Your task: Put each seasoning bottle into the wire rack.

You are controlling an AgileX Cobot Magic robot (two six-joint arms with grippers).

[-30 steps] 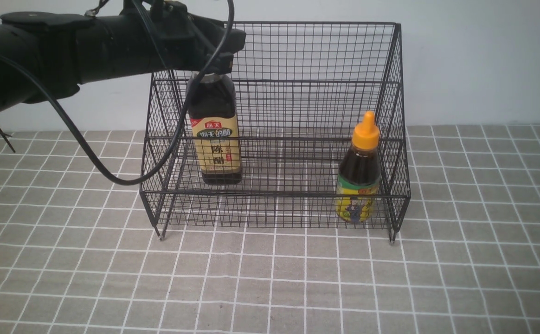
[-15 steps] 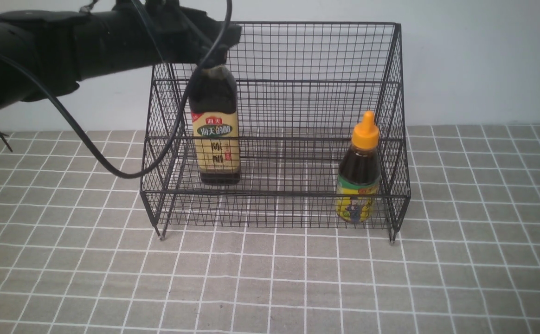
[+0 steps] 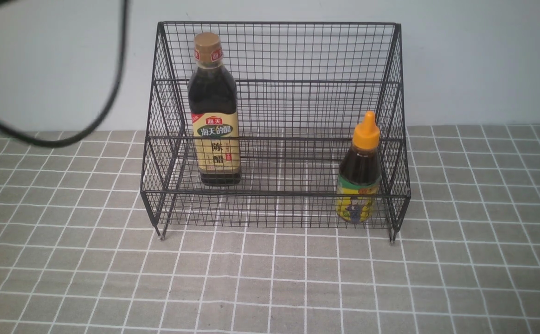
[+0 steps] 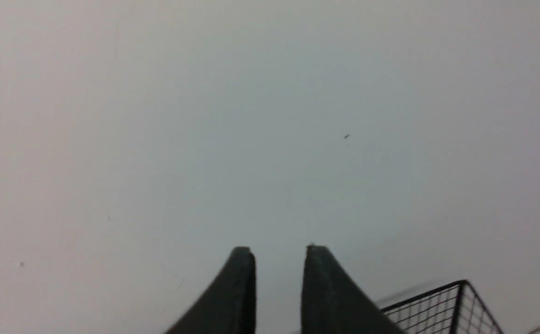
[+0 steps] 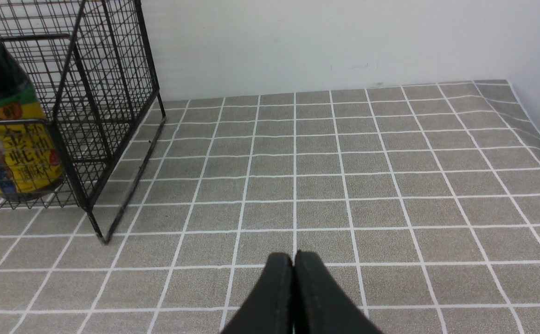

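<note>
Desk [image 3: 270,287]: covered in a grey-tan cloth printed with a white square grid, matte and faintly wrinkled.

Right tool [image 5: 293,260]: two smooth black tapered fingers pressed together with no gap, empty, low over the cloth, with the rack's corner foot toward 10 o'clock of it.

Wire rack [image 3: 274,51]: black metal mesh, two stepped tiers, sloped sides, tall grid back, short feet; stood at desk centre.

Short bottle [image 3: 359,178]: squat, dark liquid, orange pointed nozzle cap, glossy yellow-green cartoon label; upright on the lower front tier at the rack's 4 o'clock corner.

Tall bottle [image 3: 215,116]: square-shouldered, dark liquid, gold cap, tan label with Chinese characters; upright in the rack toward 9 o'clock, farther back than the short bottle.

Black cable [image 3: 107,93]: a loose rubbery loop at 10 o'clock.

Left tool [image 4: 277,260]: two matte black curved fingers narrowly parted, holding nothing, raised before the plain wall above a top corner of the rack.
</note>
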